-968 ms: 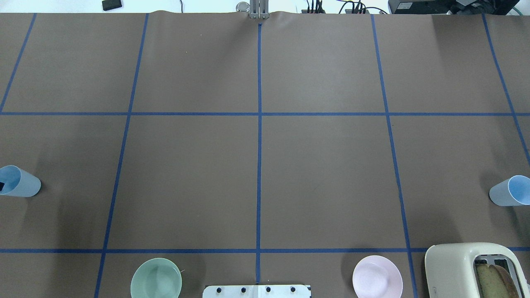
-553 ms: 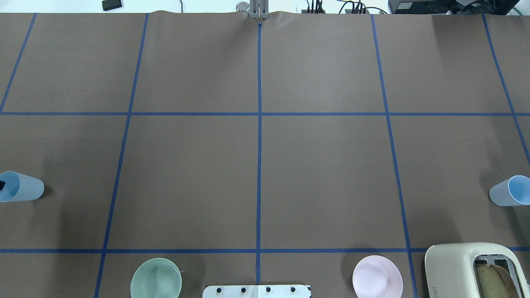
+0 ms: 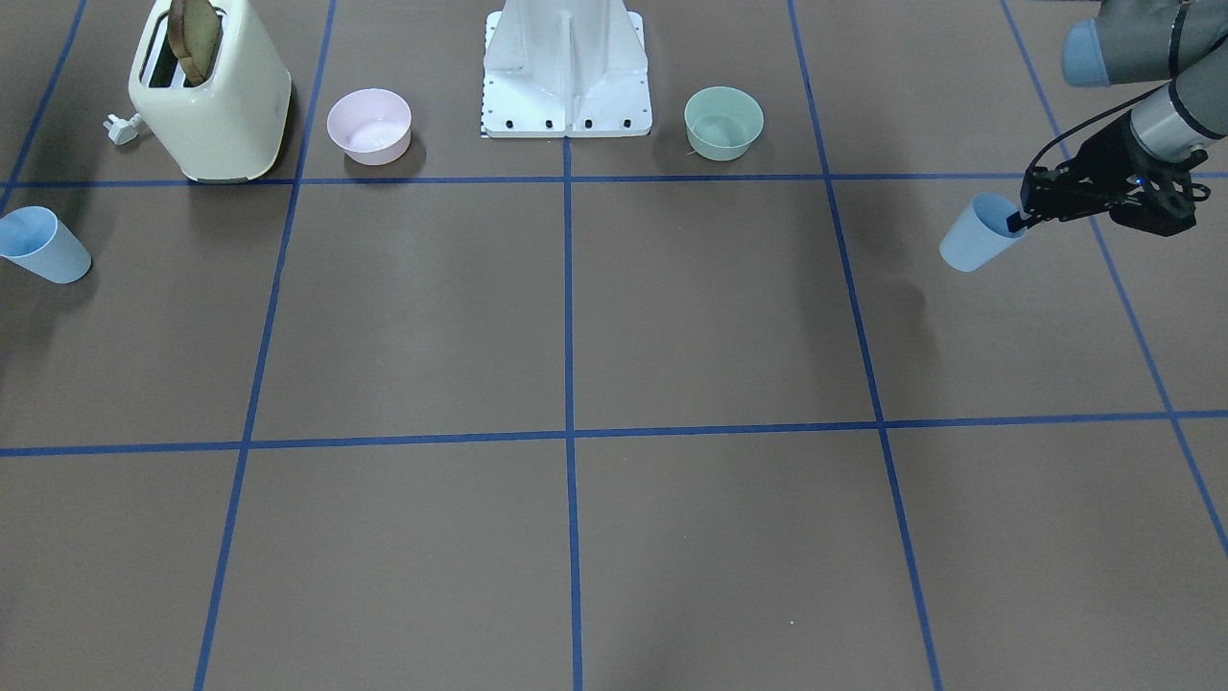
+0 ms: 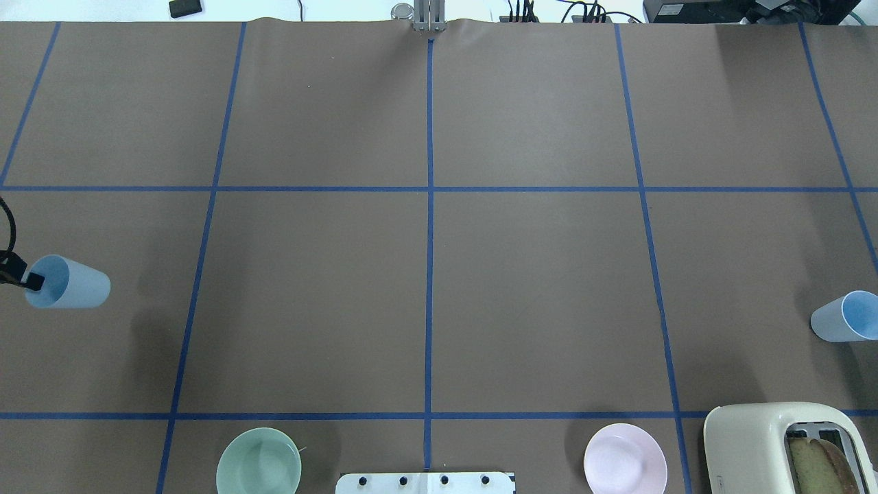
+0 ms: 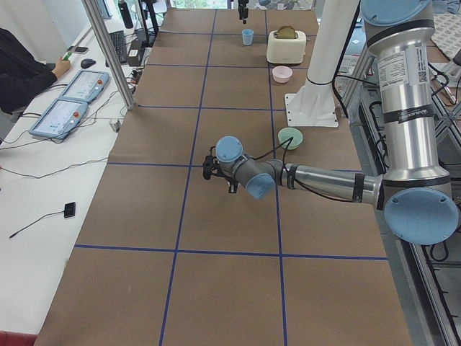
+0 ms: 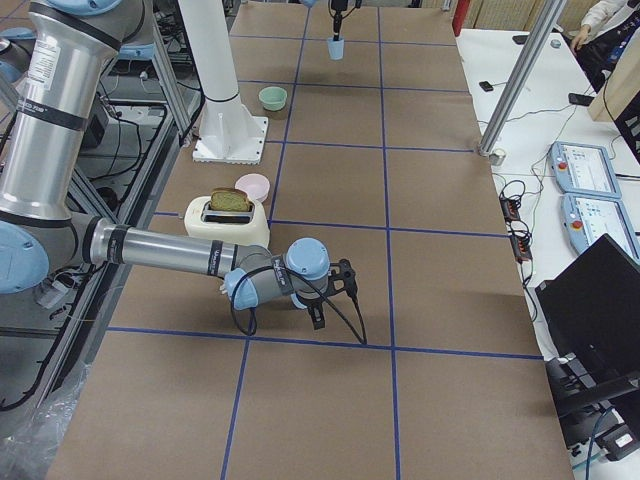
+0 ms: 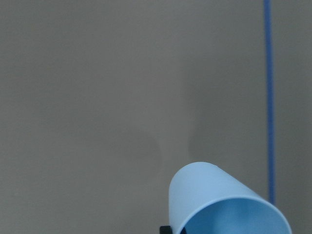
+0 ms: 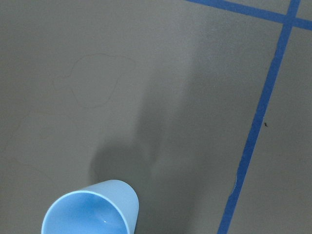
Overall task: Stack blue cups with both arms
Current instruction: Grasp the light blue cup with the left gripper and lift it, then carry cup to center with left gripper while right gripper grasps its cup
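My left gripper [image 3: 1013,223] is shut on the rim of one blue cup [image 3: 977,237] and holds it tilted above the table, one finger inside the rim. The same cup shows at the left edge of the overhead view [image 4: 72,283] and in the left wrist view [image 7: 222,204]. The other blue cup [image 4: 842,317] is at the far right edge, and also shows in the front view [image 3: 42,247] and the right wrist view [image 8: 92,210]. The right gripper [image 5: 243,10] is just above that cup. It is open.
A cream toaster [image 4: 789,446] with a bread slice stands at the near right. A pink bowl [image 4: 625,458] and a mint-green bowl [image 4: 258,461] flank the white pedestal base [image 4: 425,482]. Blue tape lines grid the brown table.
The left cup has moved inward from the table's left edge and a little away from the robot, held by the left gripper. The right cup has not moved.
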You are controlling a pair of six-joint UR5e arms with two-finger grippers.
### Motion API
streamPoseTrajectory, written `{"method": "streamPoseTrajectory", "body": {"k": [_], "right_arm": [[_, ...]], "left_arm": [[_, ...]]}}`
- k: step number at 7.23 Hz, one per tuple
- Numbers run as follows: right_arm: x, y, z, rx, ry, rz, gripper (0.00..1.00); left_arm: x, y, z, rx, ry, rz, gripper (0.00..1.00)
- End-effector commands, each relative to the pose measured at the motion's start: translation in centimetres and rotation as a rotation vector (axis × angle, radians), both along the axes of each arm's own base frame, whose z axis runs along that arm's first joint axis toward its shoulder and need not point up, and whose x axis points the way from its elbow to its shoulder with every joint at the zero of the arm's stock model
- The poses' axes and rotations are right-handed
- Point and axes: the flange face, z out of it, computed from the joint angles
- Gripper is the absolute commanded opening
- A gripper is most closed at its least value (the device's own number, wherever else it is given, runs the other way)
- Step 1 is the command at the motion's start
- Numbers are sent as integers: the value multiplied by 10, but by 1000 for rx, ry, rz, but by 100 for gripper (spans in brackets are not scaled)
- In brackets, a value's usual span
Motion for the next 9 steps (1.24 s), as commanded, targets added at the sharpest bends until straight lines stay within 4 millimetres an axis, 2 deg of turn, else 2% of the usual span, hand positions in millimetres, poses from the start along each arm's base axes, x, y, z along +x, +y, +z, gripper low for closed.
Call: {"method": "streamPoseTrajectory", "body": {"k": [1,2,4,5,6,7,8,9], "right_arm": [[-13,1,-2,3,-5,-22,87],[-23,2,-2,9,-5,-46,89],[-37,1,-3,19,-2,-80,89],[-41,2,-2,21,0,-90,88],[-48,1,-4,32,-3,-108,81],[-53,2,-2,36,-5,-122,71],[-57,2,-3,39,-3,-132,56],[-59,0,-1,49,5,-138,43]], "left_arm": [[18,-27,-81,-61,13,-46,0],[47,-30,-111,-102,35,-52,0],[119,-27,-176,-182,66,-79,0],[166,-15,-207,-215,73,-87,0],[196,-10,-237,-257,54,-83,0],[208,-22,-277,-259,19,-117,0],[232,-19,-308,-249,-16,-122,0],[249,-13,-320,-223,-33,-133,0]]}}
